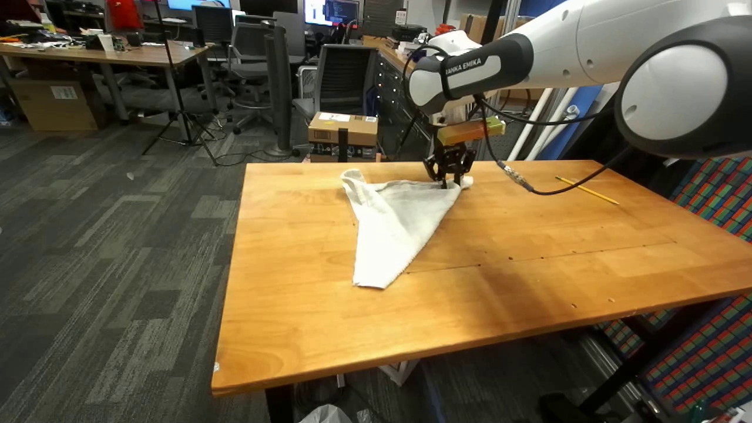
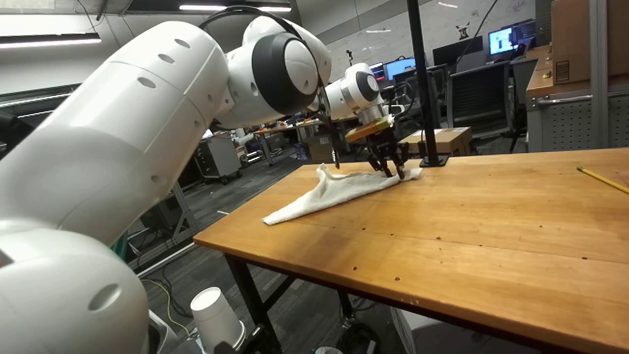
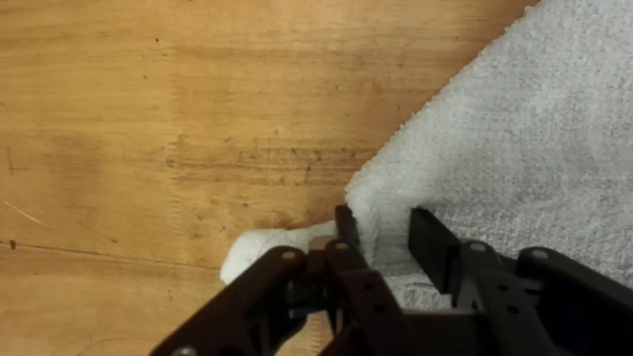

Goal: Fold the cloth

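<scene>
In an exterior view, the black two-fingered gripper [image 1: 451,185] points down over the light-brown wooden table [image 1: 305,329], its tips at one corner of the white towelling cloth [image 1: 393,223]. From beneath the gripper the cloth spreads across the tabletop towards the camera, narrowing to a blunt end; a small end of it shows on the gripper's other side. An orange block with a yellow-green end [image 1: 464,133] sits right above the gripper, and a thin yellow pencil [image 1: 587,190] lies well apart from it.

In an exterior view, the white jointed arm [image 2: 157,103] extends to the gripper. An upright black pole [image 2: 421,73] stands just beside the gripper, and a peak of cloth rises on its opposite side.

In the wrist view, the black fingers [image 3: 431,247] stand parted, a ridge of cloth between them; whether both touch it cannot be told. Most of the cloth lies right of the gripper in this picture, a pale rounded end to its left.
</scene>
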You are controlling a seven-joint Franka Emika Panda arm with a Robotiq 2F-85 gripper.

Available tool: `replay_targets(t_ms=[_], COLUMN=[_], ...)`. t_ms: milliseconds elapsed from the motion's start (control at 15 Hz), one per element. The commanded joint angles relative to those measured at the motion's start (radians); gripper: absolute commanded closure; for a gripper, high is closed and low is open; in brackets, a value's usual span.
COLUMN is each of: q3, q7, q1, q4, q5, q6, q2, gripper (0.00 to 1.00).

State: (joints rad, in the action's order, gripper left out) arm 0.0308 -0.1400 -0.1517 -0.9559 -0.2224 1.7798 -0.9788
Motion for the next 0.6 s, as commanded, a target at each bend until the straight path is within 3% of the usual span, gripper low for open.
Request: replay_targets(t_ms=[0,533], q3=[0.006,0.012], q7=[0.034,0.002], q1=[-0.012,-0.085], q4=[0.006,-0.167], q5=[0.001,-0.111], q6=[-0.049,0.001], q2=[0.011,0.194], gripper=[0.97,0.99])
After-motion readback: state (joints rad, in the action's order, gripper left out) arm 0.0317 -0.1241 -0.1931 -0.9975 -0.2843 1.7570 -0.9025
